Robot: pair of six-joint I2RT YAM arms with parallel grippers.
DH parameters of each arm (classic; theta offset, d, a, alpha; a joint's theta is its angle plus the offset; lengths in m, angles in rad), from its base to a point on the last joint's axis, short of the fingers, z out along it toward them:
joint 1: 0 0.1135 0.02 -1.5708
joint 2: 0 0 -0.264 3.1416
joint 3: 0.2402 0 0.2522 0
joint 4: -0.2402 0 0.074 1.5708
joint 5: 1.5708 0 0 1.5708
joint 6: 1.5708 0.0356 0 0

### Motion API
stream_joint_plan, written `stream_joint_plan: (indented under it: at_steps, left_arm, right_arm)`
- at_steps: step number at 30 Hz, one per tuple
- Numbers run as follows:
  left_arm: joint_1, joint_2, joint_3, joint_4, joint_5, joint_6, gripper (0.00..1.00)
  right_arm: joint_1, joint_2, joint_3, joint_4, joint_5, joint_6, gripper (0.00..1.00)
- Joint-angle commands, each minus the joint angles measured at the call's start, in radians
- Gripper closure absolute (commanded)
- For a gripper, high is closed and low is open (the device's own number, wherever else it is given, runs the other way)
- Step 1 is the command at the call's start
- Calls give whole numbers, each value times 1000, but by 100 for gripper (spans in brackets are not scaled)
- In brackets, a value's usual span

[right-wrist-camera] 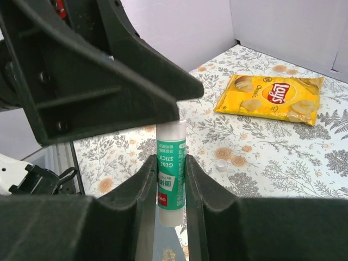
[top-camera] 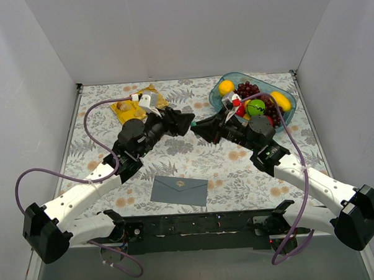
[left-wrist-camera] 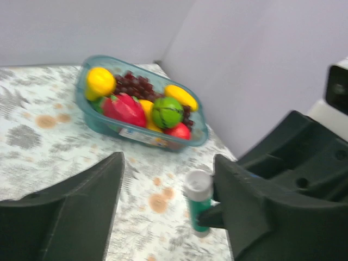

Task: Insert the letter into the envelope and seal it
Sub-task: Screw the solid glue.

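**A:** How far along is the task?

**B:** On the floral-print table [top-camera: 194, 158], the flat slate-blue paper envelope [top-camera: 179, 190] lies near the arm bases with its flap folded down. The cream paper letter shows nowhere and is likely inside. Sealing looks left to do.

**A:** What do the wrist views add?

**B:** The right gripper [right-wrist-camera: 171, 163] is clamping a green-and-white glue stick [right-wrist-camera: 171, 138]. The left gripper [left-wrist-camera: 167, 163] gapes wide, gripping nothing.
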Motion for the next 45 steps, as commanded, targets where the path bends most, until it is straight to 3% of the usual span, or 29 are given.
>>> stream_joint_plan:
  at_steps: [1, 5, 12, 13, 17, 24, 33, 42, 45]
  left_arm:
    - [24, -54, 15, 15, -106, -2, 22]
    - [30, -157, -69, 134, -50, -4, 3]
    - [53, -217, -141, 244, 301, 4, 9]
    - [56, -217, -155, 284, 407, -1, 10]
    - [56, -208, -176, 324, 497, -21, 14]
    - [56, -193, -172, 296, 491, -1, 22]
    - [56, -92, -144, 399, 576, -54, 44]
    - [56, -73, -149, 442, 632, -84, 46]
    - [56, -79, -152, 445, 644, -87, 40]
  right_arm:
    - [-3, -36, 13, 44, -2, -17, 99]
    - [-25, -48, 8, 41, -155, -34, 99]
    - [-94, -56, -52, 211, -448, 49, 99]
    - [-101, -50, -56, 245, -483, 69, 99]
    - [-128, -30, -78, 415, -633, 211, 99]
    - [-129, -15, -73, 538, -694, 279, 99]
    - [-129, -1, -67, 554, -691, 296, 99]
    - [-129, -1, -75, 548, -669, 288, 99]
    - [-129, 4, -72, 526, -660, 276, 99]
